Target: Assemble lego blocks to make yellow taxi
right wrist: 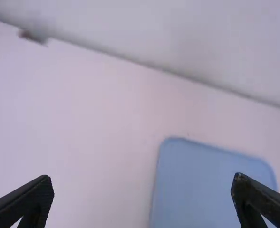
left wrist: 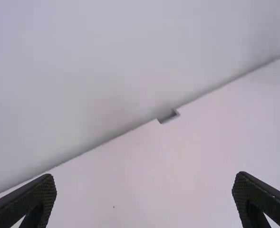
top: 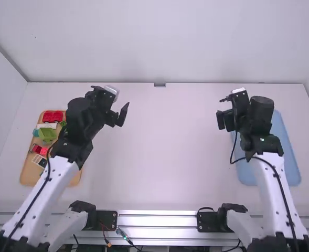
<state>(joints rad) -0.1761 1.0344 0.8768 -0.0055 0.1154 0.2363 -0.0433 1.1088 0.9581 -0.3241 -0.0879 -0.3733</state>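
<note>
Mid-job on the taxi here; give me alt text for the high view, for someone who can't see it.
Left and right white-and-black robot arms extend over a white table. The left partly hides a tan tray of red, green and white plastic pieces; the right, a rounded rectangular blue tray.

Open tabletop (top: 170,152) between arms (top: 267,194)
</note>
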